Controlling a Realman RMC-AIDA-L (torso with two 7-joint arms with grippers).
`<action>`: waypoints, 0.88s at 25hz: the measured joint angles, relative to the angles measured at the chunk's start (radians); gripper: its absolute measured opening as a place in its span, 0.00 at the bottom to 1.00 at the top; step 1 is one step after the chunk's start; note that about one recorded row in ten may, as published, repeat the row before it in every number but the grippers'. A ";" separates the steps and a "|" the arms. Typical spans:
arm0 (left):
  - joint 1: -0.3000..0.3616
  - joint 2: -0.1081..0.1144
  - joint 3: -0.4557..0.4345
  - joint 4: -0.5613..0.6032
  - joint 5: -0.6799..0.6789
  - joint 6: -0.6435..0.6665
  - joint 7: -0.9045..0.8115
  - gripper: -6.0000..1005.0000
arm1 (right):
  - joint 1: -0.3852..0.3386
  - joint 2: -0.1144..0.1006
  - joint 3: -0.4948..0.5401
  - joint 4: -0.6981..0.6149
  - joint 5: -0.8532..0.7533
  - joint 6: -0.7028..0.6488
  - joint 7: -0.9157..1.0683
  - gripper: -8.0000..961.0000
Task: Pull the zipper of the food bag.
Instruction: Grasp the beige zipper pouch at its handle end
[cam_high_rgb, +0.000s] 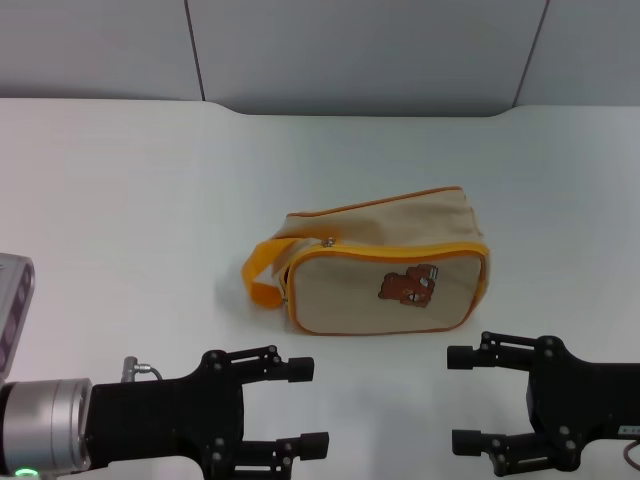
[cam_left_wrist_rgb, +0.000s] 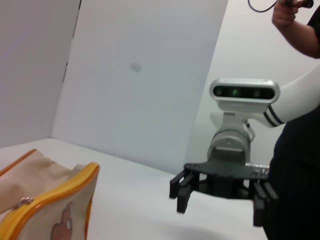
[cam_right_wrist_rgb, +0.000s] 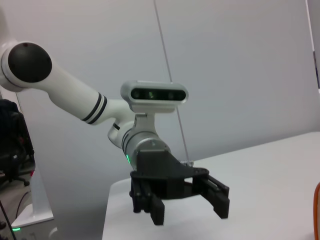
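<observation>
Left hand (cam_high_rgb: 305, 405) and right hand (cam_high_rgb: 458, 398) hover wide apart-fingered, facing inward, before the food bag (cam_high_rgb: 385, 270)

The bag (cam_high_rgb: 385, 270) was beige canvas with orange piping, an orange handle (cam_high_rgb: 262, 272) and a small brown bear (cam_high_rgb: 408, 285) printed on its front. The zipper (cam_high_rgb: 328, 240) was silver on an orange-edged line. Both grippers, left (cam_high_rgb: 300, 408) and right (cam_high_rgb: 470, 400), were black; the left arm (cam_high_rgb: 45, 425) had a silver cuff with a green light. The table (cam_high_rgb: 120, 200) was white, the wall (cam_high_rgb: 350, 50) pale grey
</observation>
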 joint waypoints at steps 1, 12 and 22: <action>0.000 0.000 0.000 0.000 0.000 0.004 -0.001 0.78 | 0.000 0.000 0.000 0.000 -0.004 0.001 0.000 0.87; 0.006 0.007 0.000 -0.001 -0.001 0.027 -0.002 0.78 | 0.004 0.001 0.000 0.001 -0.010 0.001 0.000 0.87; 0.012 0.008 -0.008 -0.001 -0.004 0.030 0.002 0.77 | 0.003 0.001 0.001 0.001 -0.010 0.001 0.001 0.87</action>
